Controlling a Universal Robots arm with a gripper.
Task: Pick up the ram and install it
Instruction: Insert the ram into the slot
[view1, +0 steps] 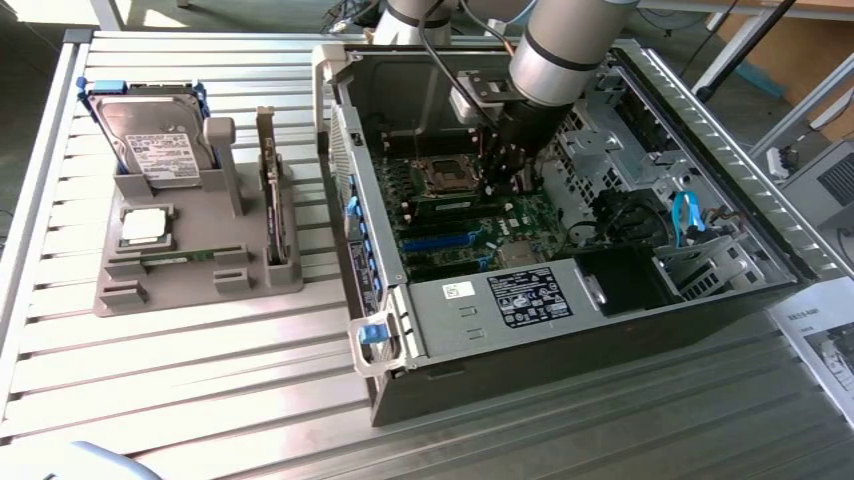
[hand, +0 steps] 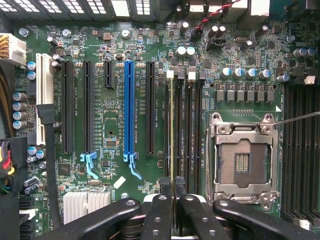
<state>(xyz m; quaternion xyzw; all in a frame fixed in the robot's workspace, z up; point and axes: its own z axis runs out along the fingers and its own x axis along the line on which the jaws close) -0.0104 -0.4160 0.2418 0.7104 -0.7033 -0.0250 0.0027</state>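
While the tool (hand: 173, 194) grips one ram (hand: 172, 130) — edge-on — one socket (hand: 243, 162) lies beside.

Case (view1: 534, 400) stands on table (view1: 200, 380), holder (view1: 174, 275) apart on the exterior view's left; inside case, ram (hand: 172, 130) stands edge-up just beside socket (hand: 243, 160), gripper (hand: 173, 192) astride ram's end.

1. The exterior camera stood off the arm (view1: 574, 50), high above the slatted table (view1: 200, 400). It looked down at a slant on the whole open computer case (view1: 534, 395) from well back.
2. The wrist camera rode on the arm over the case and faced straight down on the motherboard (hand: 115, 65) from close by, with the gripper (hand: 173, 192) in its foreground.
3. Both views shared the motherboard, with its processor socket (hand: 243, 160) and its blue slot (hand: 129, 107); the exterior view showed them small, the wrist view large.
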